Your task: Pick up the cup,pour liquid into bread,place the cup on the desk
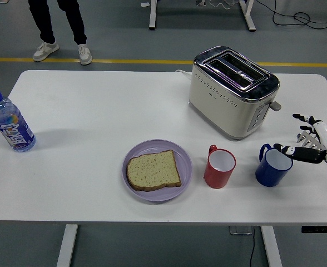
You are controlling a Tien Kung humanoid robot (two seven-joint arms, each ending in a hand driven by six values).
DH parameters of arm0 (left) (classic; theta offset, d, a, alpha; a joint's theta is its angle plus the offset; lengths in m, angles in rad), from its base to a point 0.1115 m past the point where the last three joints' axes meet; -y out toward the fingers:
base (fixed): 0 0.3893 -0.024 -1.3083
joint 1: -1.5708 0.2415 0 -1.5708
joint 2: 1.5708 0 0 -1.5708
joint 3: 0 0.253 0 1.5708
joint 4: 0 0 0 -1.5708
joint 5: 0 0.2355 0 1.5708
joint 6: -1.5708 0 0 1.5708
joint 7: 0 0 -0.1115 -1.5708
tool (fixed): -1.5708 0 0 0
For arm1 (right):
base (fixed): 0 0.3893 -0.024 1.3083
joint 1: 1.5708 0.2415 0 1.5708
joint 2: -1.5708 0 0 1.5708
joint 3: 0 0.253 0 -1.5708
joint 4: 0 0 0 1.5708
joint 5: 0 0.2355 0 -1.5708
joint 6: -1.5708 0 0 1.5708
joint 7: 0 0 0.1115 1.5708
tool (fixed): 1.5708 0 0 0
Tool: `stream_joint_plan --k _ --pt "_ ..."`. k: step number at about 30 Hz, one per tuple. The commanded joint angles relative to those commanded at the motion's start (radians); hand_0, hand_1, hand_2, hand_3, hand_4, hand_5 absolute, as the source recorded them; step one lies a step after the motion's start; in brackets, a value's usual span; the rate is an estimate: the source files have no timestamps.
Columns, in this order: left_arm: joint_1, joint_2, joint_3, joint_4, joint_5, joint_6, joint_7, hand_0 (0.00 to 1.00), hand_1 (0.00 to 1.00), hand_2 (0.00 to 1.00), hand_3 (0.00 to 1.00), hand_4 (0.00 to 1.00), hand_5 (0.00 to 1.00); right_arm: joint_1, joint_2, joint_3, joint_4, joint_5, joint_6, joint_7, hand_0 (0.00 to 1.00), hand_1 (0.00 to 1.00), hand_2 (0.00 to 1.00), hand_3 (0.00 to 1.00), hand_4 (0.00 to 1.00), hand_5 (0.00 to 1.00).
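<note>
**Even overhead light, sharp feed**

I see a bright, evenly lit feed from above. The white bench (97,111) comes close to washing out, but edges stay crisp. Shadows are soft and short: a faint one beside the bottle (9,123), another under the toaster (233,92), whose chrome top shows glare. I notice no blur.

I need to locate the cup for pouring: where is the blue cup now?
In the head view, the blue cup stands at the table's right front, right of the red cup, in front of the toaster, with the open right hand close beside it.
</note>
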Motion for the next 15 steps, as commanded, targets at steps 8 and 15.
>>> stream_joint_plan --k 8,15 --pt "0.001 -0.001 -0.004 0.000 0.008 0.001 0.003 0.688 0.698 0.701 0.558 0.251 0.998 0.006 0.010 -0.028 -0.025 -0.020 -0.016 -0.038 0.940 0.857 0.940 0.880 0.970 0.280" --pt "0.004 -0.002 -0.012 0.000 0.023 0.002 0.008 0.688 0.697 0.701 0.556 0.252 0.998 0.012 0.014 -0.047 -0.045 -0.036 -0.027 -0.071 0.938 0.848 0.929 0.869 0.972 0.288"
